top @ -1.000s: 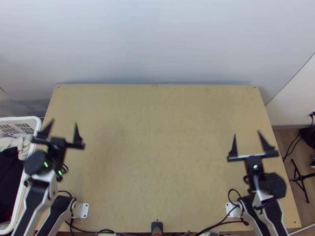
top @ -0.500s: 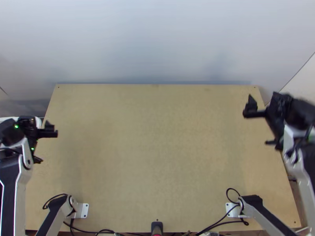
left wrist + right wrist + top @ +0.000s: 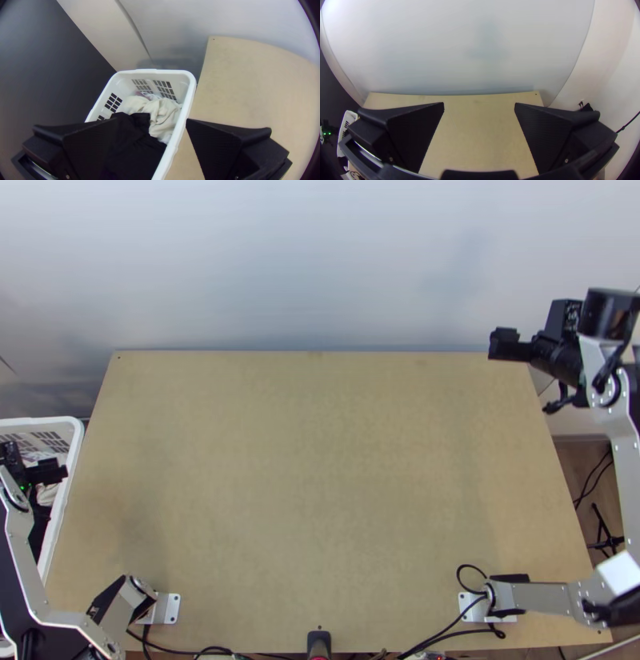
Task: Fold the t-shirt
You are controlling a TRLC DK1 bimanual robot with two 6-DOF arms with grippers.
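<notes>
My left gripper (image 3: 50,471) is above the white basket (image 3: 74,456) at the table's left side. In the left wrist view this gripper (image 3: 152,120) is open, its fingers wide apart over the basket (image 3: 191,90). Bunched black cloth (image 3: 138,146) and cream cloth (image 3: 163,110) lie inside; whether either is a t-shirt I cannot tell. Raised near the table's far right corner is my right gripper (image 3: 508,345). The right wrist view has this gripper (image 3: 479,103) open with nothing between its fingers.
The wooden table (image 3: 320,484) spreads between the arms, with a pale wall (image 3: 320,268) behind its far edge. Cables (image 3: 452,633) run along the near edge. A black stand (image 3: 610,540) is on the floor at right.
The left gripper has moved left and down the picture, from the table's left part to the basket. The right gripper has gone up the picture to the far right corner.
</notes>
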